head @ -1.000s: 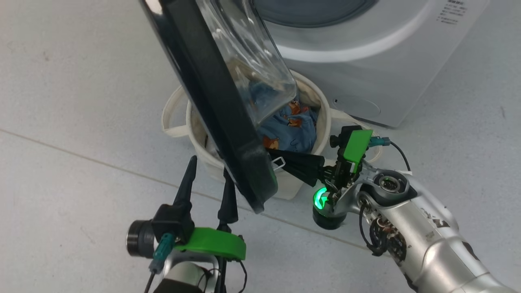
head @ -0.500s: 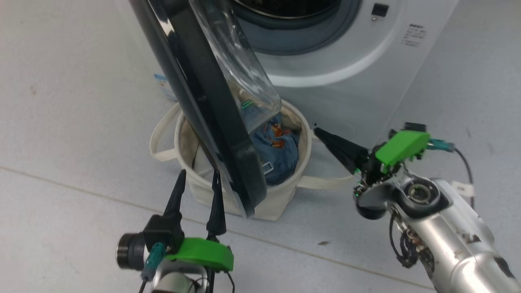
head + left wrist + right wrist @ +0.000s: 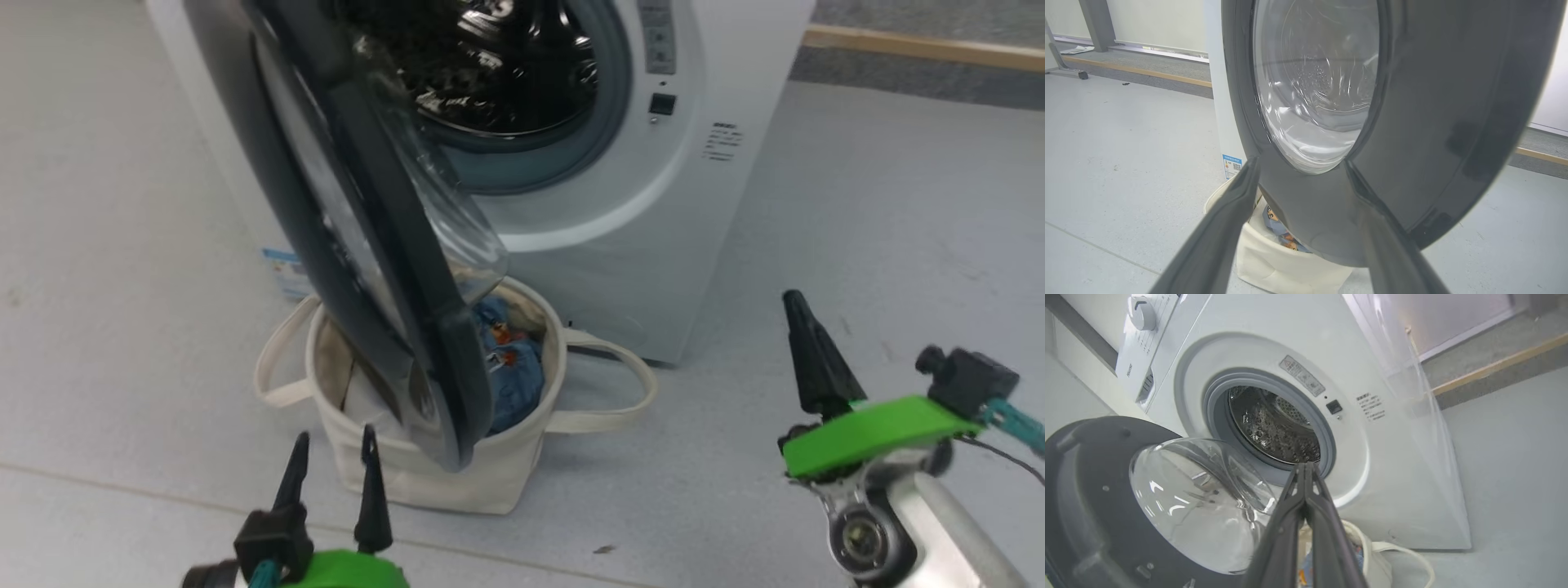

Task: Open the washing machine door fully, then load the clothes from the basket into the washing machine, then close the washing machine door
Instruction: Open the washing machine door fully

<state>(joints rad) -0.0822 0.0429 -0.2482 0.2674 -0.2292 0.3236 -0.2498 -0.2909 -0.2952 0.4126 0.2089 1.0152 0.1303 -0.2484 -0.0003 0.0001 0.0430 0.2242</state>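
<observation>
Washing machine door (image 3: 359,237) is seen ajar, overhanging basket (image 3: 498,478), where clothes (image 3: 513,369) are lodged. Left end effector (image 3: 335,434) is held spread, empty, near door rim; right end effector (image 3: 793,300) is clenched, empty.

You see the glossy black-rimmed washing machine door (image 3: 392,269) swung open over the cream basket (image 3: 457,482), blue bear-print clothes (image 3: 514,371) inside it, just before the white washing machine (image 3: 637,237).
</observation>
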